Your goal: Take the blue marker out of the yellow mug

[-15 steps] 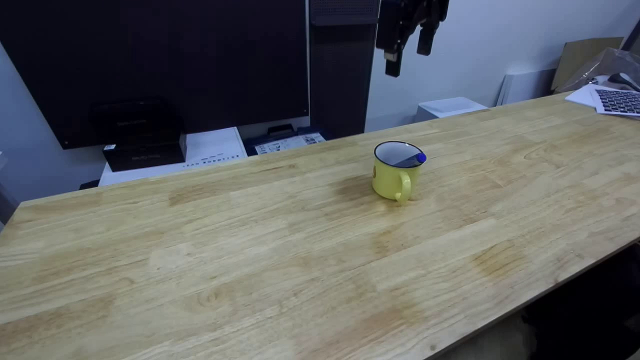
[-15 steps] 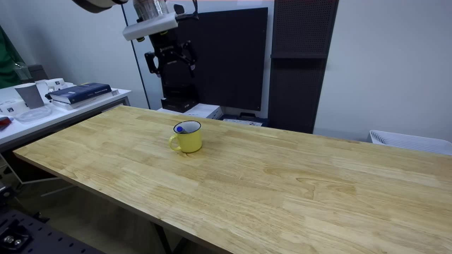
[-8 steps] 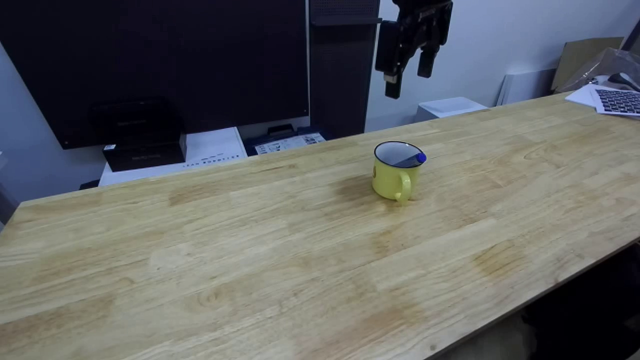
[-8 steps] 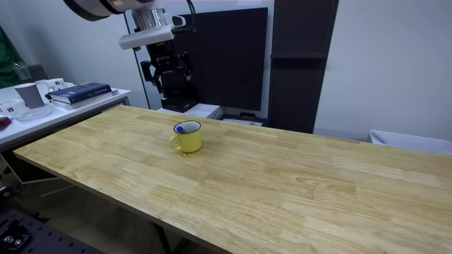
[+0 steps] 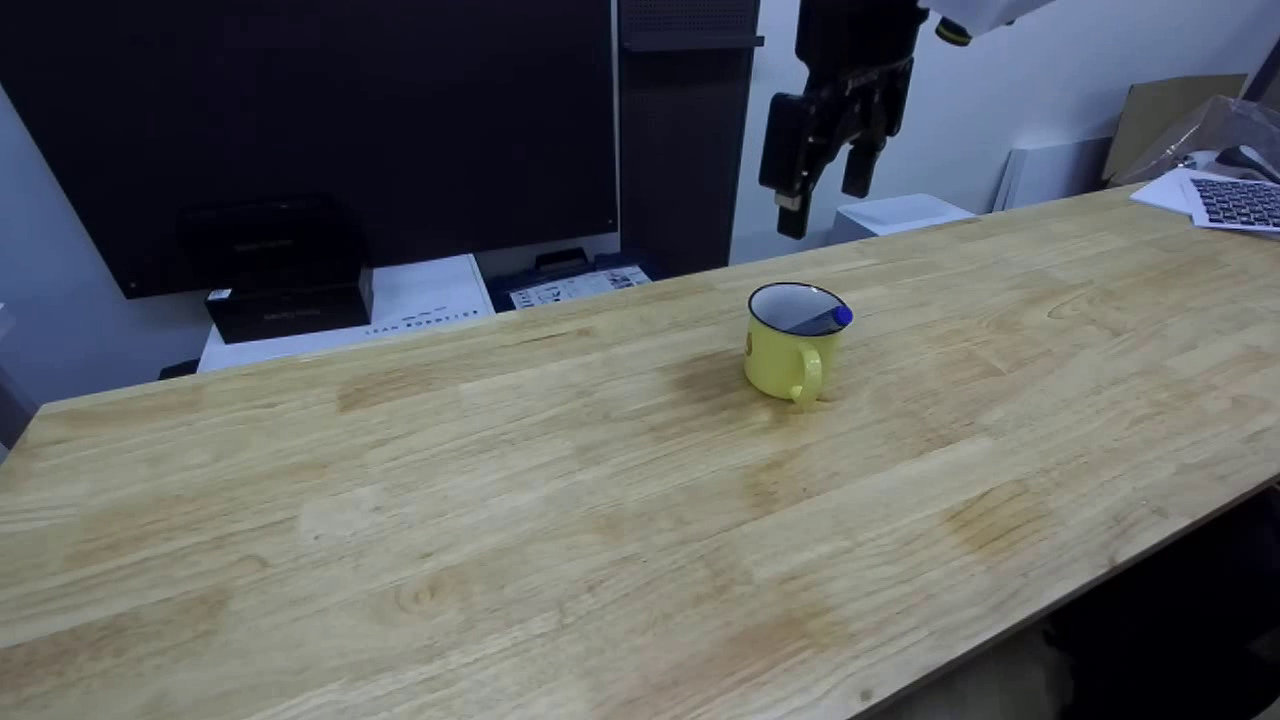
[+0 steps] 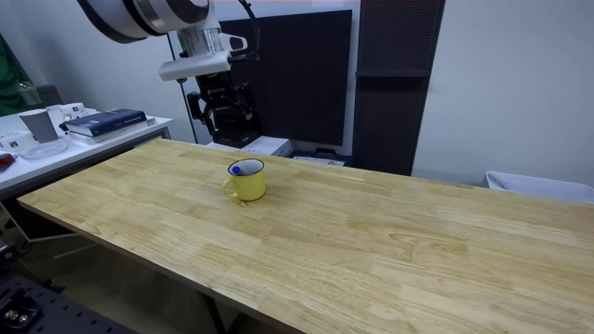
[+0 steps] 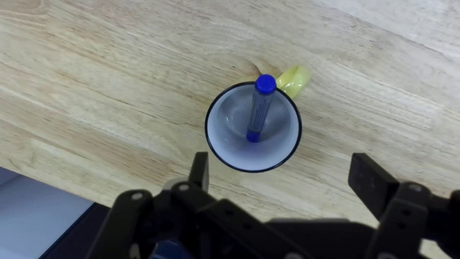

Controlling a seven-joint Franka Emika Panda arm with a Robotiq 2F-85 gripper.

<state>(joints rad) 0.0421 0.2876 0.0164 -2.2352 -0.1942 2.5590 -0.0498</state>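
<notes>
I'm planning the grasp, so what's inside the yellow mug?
The wrist view shows only the blue marker in the yellow mug, leaning, one blue end low inside, the other up beside the handle. The interior directly behind the marker is covered.
</notes>
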